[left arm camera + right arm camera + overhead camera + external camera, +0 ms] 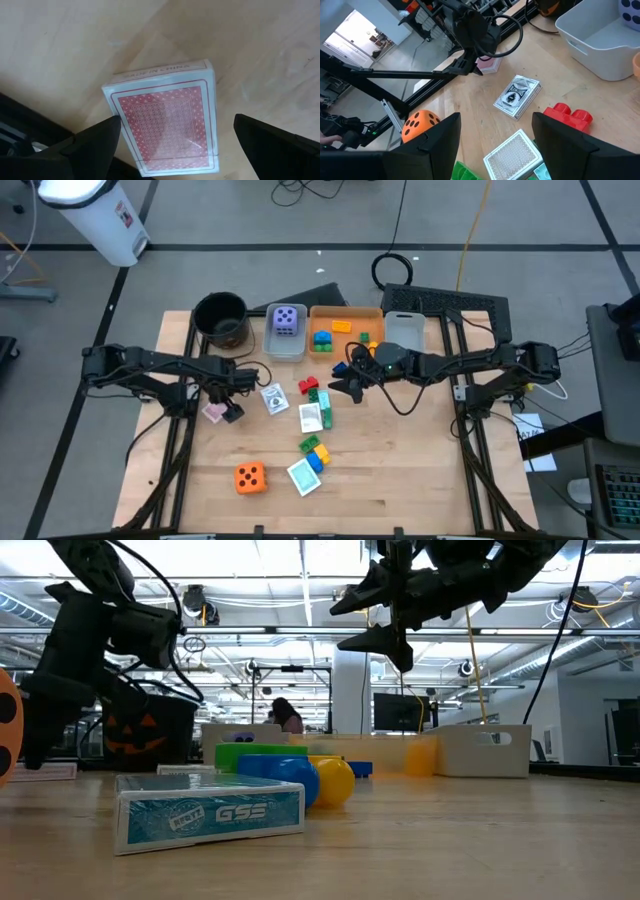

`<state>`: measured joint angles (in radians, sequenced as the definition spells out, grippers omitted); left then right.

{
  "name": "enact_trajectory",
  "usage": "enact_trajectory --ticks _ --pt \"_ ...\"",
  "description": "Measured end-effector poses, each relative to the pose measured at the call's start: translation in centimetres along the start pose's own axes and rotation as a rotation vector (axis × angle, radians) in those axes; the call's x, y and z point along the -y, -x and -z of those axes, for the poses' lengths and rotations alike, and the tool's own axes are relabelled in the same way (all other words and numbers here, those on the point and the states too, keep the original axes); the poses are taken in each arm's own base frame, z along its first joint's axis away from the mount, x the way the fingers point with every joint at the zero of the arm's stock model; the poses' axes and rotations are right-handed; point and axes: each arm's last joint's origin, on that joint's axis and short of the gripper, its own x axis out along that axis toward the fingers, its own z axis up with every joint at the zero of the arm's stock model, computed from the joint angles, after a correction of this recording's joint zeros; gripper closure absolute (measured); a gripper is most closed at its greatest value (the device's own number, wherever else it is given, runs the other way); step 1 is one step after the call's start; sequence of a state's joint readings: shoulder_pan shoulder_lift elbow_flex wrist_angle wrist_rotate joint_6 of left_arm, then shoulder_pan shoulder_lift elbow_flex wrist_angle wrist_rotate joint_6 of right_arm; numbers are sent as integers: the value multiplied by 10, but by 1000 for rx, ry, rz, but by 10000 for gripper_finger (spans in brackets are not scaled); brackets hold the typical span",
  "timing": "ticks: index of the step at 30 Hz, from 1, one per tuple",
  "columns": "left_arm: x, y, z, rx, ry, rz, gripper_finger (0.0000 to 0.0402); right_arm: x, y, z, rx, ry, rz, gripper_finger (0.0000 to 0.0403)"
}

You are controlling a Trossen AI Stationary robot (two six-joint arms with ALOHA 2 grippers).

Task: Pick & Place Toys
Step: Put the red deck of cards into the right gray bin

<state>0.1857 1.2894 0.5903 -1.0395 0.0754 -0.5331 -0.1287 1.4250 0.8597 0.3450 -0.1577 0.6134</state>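
A pink-backed card pack (167, 122) lies flat on the table at the left (214, 413). My left gripper (177, 127) points down over it, open, one finger on each side of the pack; whether the near finger touches its edge I cannot tell. My right gripper (345, 383) hangs open, raised above the table's middle, with nothing between its fingers (495, 130). A purple die (287, 320) sits in the grey bin (268, 340). An orange die (250, 477) rests near the front. Card packs (273, 398) and small bricks (315, 450) lie scattered in the middle.
A round black pot (220, 318) stands at the back left, beside the grey bin. An orange bin (372, 313) holding bricks stands next to it, then a white bin (404, 332). Bare wood lies at the front right (400, 480).
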Motion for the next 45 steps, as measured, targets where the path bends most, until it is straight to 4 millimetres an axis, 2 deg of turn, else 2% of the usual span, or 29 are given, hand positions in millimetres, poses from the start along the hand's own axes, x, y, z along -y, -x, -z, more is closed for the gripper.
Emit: enact_trajectory --ticks 21,45 --pt "1 2 -2 12 105 1 7 0 0 0 0 6 1 167" --pt "2 5 -2 8 130 16 7 0 0 0 0 24 1 167"
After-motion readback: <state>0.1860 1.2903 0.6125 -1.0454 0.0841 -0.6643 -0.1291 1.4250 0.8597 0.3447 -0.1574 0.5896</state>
